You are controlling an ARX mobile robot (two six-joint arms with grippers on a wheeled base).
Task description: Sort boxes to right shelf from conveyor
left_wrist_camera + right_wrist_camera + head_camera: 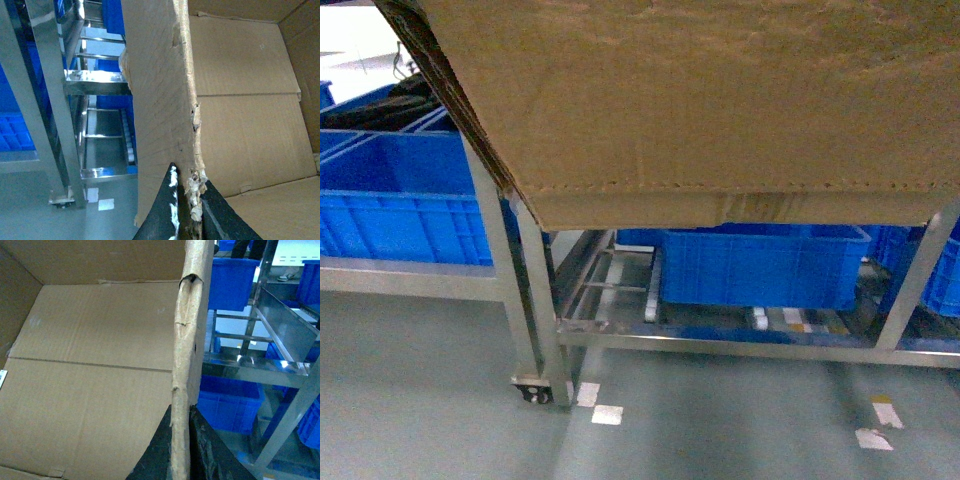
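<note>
A large brown cardboard box (700, 100) fills the upper head view, held off the floor in front of the steel shelf (535, 300). In the left wrist view my left gripper (189, 187) is shut on the box's ragged left wall (160, 100), one finger outside, one inside. The right wrist view shows my right gripper (182, 422) shut on the opposite wall (187, 340) the same way. The box's inside (90, 365) looks empty. The shelf's lower tier with rollers (610, 300) lies below the box. The conveyor is out of view.
Blue crates sit on the shelf: one on the lower tier (760, 265), others at the left (400, 200) and far right (945, 270). A shelf leg with a caster (535, 390) stands on the grey floor, near white tape marks (600, 405).
</note>
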